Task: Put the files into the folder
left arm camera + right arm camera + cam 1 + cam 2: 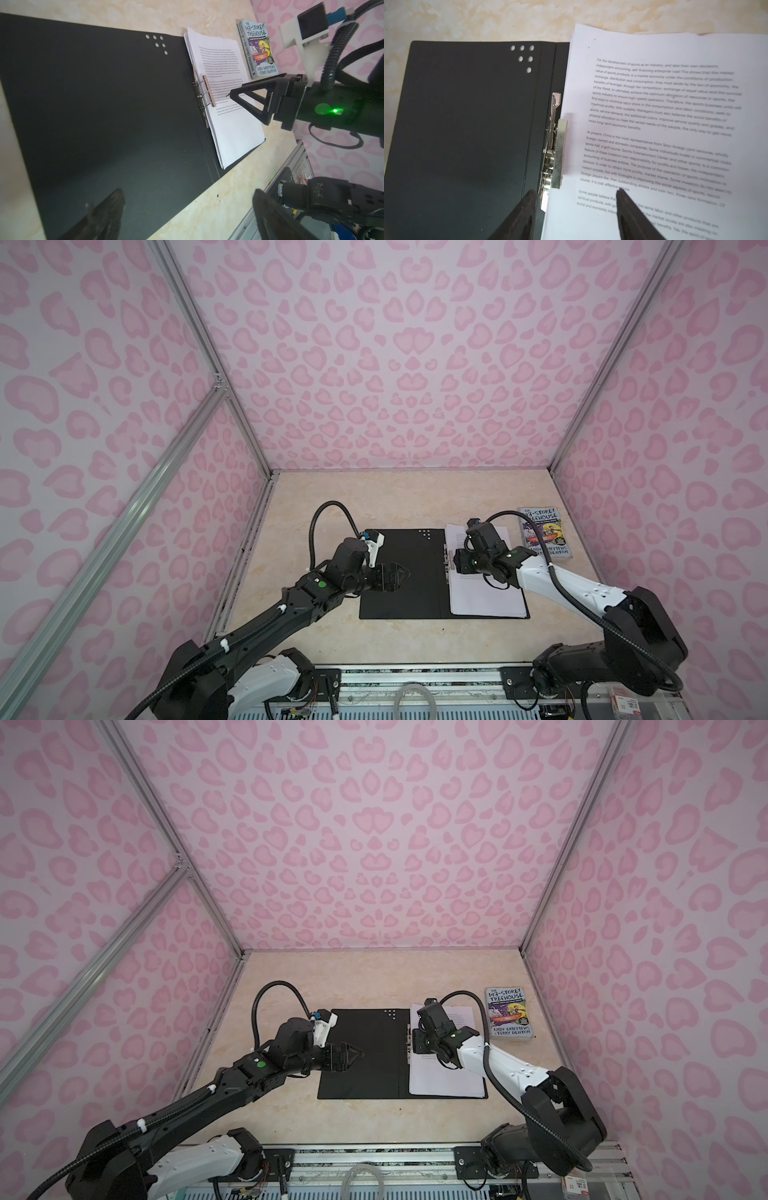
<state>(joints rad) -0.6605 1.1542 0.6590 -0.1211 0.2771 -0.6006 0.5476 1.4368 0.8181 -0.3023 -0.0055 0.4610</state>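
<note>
- Closest to me, along the bottom edge of both top views, runs the metal rail (419, 674) where the two arms are mounted.
- The left gripper (402, 572) hangs over the left black leaf of the folder (399, 543). Its jaws are spread wide with nothing between them.
- The folder lies open and flat in the middle of the table (415, 497), black inside up.
- The files (486, 597) sit as a stack on its right leaf. Their left edge is at the spine clip (559, 153) and their top edge pokes past the folder's upper edge.
- The right gripper (575, 193) is low over the stack's left margin, jaws partly apart. One finger is over the black cover and one over the printed page, with the clip's lower end between them. Nothing looks pinched.
- A paperback book (544, 533) lies at the right, apart from the folder.
</note>
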